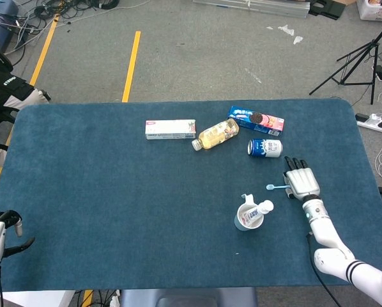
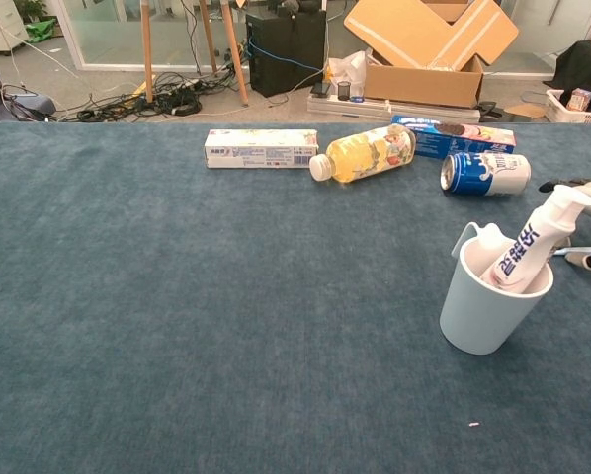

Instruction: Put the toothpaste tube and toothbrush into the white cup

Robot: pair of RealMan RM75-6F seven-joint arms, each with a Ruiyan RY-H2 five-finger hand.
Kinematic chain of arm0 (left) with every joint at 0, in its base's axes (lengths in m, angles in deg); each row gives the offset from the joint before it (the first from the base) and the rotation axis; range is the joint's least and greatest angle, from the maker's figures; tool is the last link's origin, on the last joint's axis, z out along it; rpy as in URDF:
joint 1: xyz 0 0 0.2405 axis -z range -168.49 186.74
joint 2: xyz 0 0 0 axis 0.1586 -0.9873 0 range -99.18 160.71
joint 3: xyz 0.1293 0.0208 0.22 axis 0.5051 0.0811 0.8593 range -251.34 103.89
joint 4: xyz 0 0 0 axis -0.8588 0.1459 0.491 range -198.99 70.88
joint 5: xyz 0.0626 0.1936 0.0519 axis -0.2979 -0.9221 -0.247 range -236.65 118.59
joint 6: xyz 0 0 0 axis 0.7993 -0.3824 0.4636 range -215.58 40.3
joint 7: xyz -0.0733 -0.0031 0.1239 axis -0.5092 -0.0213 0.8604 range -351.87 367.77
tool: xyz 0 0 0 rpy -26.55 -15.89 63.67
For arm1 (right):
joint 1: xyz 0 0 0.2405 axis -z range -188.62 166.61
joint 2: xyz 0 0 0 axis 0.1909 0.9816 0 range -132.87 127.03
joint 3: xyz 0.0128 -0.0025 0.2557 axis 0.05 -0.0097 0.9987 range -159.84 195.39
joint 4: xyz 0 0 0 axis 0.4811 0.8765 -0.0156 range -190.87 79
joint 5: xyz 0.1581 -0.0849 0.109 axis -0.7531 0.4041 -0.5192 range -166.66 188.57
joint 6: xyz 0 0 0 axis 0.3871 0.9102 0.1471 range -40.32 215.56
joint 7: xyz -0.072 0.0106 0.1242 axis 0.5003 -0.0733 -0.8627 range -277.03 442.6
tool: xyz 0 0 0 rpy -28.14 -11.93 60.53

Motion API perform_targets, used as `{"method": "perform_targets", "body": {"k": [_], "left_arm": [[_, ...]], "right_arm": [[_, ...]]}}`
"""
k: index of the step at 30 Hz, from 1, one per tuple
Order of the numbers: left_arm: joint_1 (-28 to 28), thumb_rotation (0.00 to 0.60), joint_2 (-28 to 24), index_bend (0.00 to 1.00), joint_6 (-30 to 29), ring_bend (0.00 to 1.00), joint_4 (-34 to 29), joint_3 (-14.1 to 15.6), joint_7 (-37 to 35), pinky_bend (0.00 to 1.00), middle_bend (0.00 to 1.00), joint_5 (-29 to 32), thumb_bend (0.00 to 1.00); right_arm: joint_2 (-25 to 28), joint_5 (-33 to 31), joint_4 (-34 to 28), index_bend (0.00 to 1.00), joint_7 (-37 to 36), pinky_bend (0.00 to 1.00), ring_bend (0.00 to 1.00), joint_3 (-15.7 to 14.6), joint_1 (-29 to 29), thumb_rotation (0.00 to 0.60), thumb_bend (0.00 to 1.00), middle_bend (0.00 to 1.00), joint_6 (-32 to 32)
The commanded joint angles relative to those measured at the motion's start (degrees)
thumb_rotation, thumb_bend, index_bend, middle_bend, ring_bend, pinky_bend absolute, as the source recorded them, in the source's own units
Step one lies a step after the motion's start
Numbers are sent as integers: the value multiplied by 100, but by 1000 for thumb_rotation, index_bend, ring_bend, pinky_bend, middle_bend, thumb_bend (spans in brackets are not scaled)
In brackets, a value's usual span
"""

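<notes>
Leaning in the white cup (image 2: 481, 311), toothpaste tube (image 2: 533, 241); right hand (image 1: 302, 182) flat over toothbrush (image 1: 277, 187), grip unclear.

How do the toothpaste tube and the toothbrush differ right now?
The toothpaste tube already stands tilted inside the white cup, cap up over the rim; the toothbrush lies flat on the table beside the cup, under the right hand. The tube is thick and white with blue print; the brush is thin and light blue.
</notes>
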State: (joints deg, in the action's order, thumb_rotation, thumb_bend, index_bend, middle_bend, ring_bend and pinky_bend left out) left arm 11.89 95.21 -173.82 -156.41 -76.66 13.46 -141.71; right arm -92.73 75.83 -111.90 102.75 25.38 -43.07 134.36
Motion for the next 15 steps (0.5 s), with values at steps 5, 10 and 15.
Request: {"method": "perform_targets", "body": {"k": [5, 10, 15], "left_arm": [[-2, 600, -2, 707, -5, 389, -4, 0, -2, 351, 452, -2, 0], [-3, 600, 0, 707, -3, 389, -1, -1, 1, 351, 452, 2, 0], [0, 600, 3, 707, 0, 389, 2, -4, 13, 351, 452, 6, 0]], "right_arm": [[2, -104, -44, 540, 111, 110, 0, 0, -25, 600, 288, 13, -44], [9, -116, -70, 553, 110, 110, 0, -6, -17, 600, 288, 13, -5], [58, -73, -135, 565, 45, 110, 0, -20, 9, 600, 290, 16, 67]]}}
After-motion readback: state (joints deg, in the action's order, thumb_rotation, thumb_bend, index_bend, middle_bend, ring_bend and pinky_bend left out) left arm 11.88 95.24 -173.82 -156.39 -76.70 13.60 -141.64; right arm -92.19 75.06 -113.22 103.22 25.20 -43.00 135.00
